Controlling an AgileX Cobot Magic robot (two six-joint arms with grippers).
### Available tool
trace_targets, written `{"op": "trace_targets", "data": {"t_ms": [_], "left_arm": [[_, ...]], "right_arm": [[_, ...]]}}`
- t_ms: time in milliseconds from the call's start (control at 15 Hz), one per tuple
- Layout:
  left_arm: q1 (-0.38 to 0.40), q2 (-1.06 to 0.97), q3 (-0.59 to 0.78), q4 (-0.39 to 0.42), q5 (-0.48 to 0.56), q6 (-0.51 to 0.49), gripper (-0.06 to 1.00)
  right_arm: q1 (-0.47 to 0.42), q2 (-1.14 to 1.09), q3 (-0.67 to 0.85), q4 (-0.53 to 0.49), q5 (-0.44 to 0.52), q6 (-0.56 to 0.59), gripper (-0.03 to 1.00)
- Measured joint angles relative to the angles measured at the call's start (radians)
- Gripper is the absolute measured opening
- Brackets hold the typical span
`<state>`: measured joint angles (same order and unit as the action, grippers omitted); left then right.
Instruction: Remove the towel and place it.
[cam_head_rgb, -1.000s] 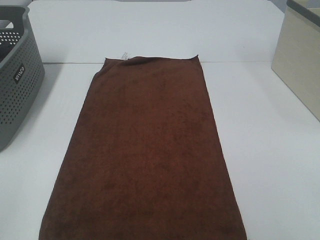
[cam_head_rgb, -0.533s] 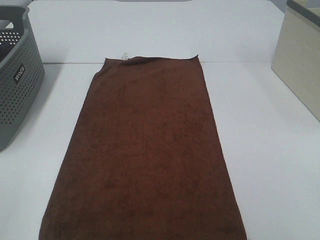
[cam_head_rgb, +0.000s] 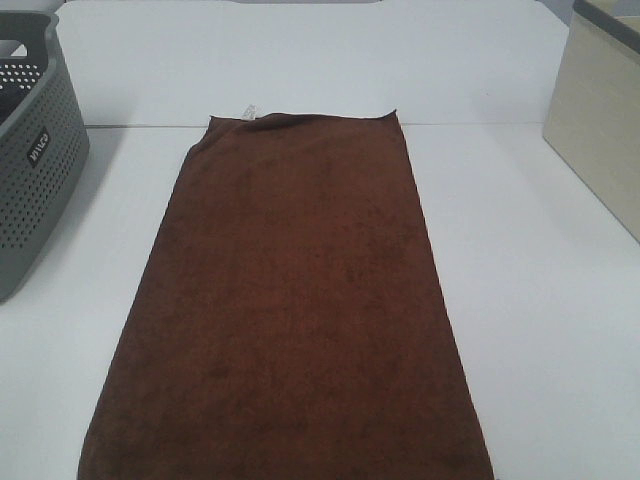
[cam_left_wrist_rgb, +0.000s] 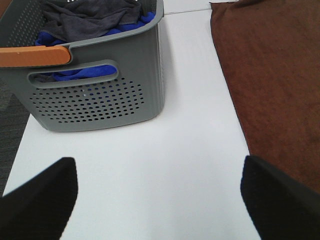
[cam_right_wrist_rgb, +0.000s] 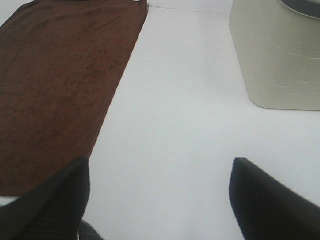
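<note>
Dark reddish-brown terry towel (cam_head_rgb: 290, 310), spread flat and lengthwise down the middle of the white table (cam_head_rgb: 540, 300), near end running off the lower edge of the overhead view. Small white tag (cam_head_rgb: 248, 111) at the far left corner, poking just past the hem. Far edge level with a seam across the tabletop. No folds worth noting (a slight curl at the far left corner only).

Grey perforated laundry basket (cam_head_rgb: 35, 170) at the far left, apart from the towel, with bare table between. From the left wrist view: dark grey and blue cloths (cam_left_wrist_rgb: 95, 22) heaped inside, an orange handle (cam_left_wrist_rgb: 32, 56) along one rim, a slot handle cut in the near wall. Beige box (cam_head_rgb: 600, 120) with a dark rim at the far right, also well clear of the towel.

Left gripper (cam_left_wrist_rgb: 160, 200) above bare table between basket and towel, fingers (cam_left_wrist_rgb: 42, 200) spread wide, nothing between them. Right gripper (cam_right_wrist_rgb: 160, 200) above bare table between towel and beige box, fingers (cam_right_wrist_rgb: 270, 200) likewise spread wide and empty. Neither touching the towel.
</note>
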<state>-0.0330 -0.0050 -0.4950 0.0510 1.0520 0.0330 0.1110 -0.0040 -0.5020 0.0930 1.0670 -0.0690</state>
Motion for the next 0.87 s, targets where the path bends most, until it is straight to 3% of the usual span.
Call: {"op": "trace_targets", "data": {"t_ms": [867], "left_arm": [[0.0,0.0,0.0,-0.094,0.0,-0.003,0.81]], "right_arm": [[0.0,0.0,0.0,0.0,0.0,0.0,0.75]]}}
